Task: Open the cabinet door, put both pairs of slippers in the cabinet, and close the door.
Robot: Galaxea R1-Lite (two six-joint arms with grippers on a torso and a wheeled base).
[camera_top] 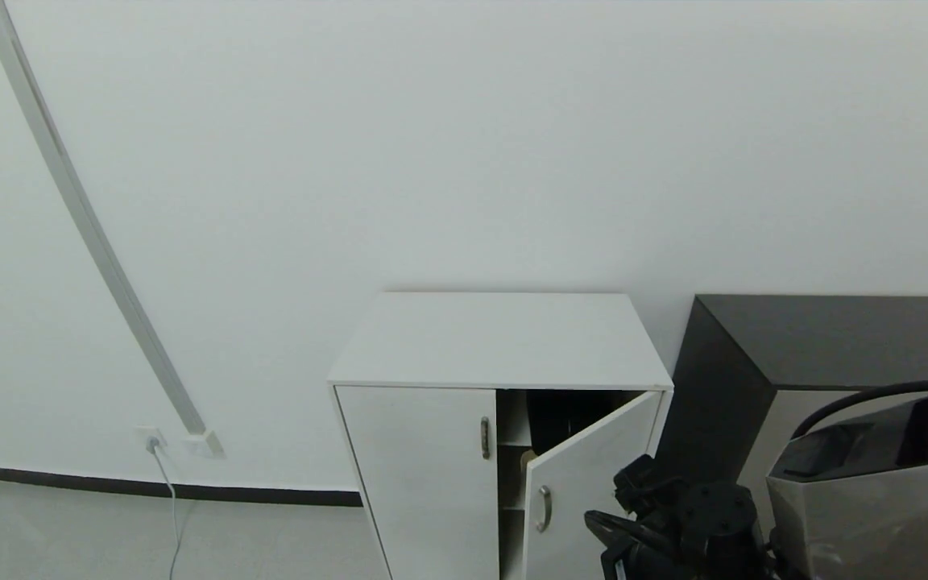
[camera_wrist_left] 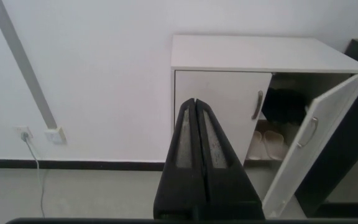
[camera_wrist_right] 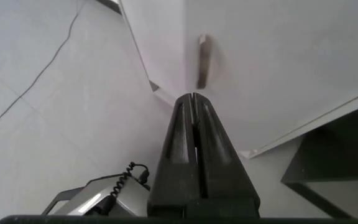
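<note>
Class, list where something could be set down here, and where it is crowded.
Free: the white cabinet's flat top, between wall and black desk; grey floor left of it. Crowded: behind the half-open right door, where pale slippers sit.

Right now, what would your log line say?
cabinet: right door ajar, left door shut | light slippers: inside cabinet | left gripper: shut, empty | right gripper: shut, empty, facing right door

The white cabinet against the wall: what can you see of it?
The low white two-door cabinet, smooth board by its look, stands on the floor against the wall. Its left door is shut; its right door hangs partly open. Each carries a metal bar handle. Inside lies a pale pair of slippers.
</note>
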